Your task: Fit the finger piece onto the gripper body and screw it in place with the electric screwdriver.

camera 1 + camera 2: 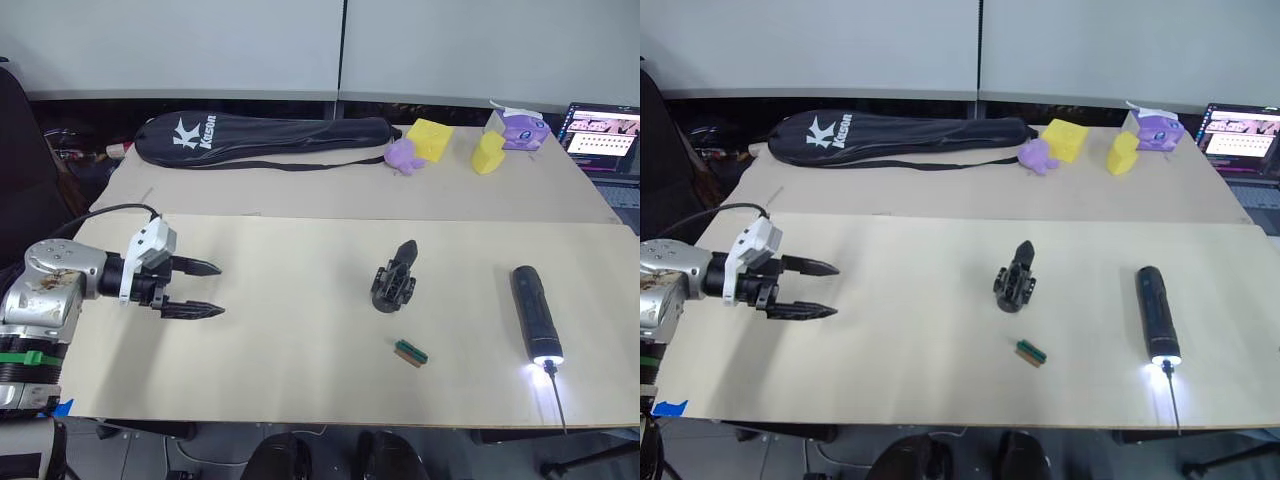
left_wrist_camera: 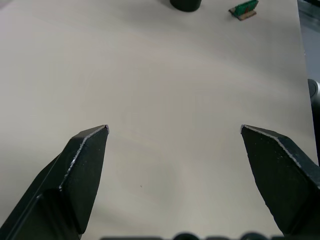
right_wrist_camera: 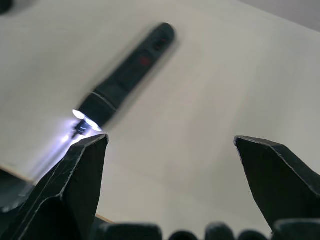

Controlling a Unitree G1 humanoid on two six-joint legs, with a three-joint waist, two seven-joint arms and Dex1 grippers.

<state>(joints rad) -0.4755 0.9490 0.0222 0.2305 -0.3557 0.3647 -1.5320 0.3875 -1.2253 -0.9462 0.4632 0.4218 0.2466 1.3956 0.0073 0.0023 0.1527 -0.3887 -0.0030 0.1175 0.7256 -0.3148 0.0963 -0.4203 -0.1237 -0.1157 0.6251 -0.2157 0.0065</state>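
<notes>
The gripper body, a small blocky black mechanism, lies mid-table. The finger piece, a black tapered blade, sticks out of its far end. The electric screwdriver lies to the right with its light on and its thin bit pointing at the table's front edge. My left gripper hovers open over the table's left part, well away from the body, with nothing between its fingers. In the right wrist view my right gripper is open and empty, and the electric screwdriver lies on the table beyond its fingers.
A tiny green-and-brown block lies near the front edge, below the gripper body. At the back are a black racket bag, yellow blocks and purple toys. A laptop stands far right.
</notes>
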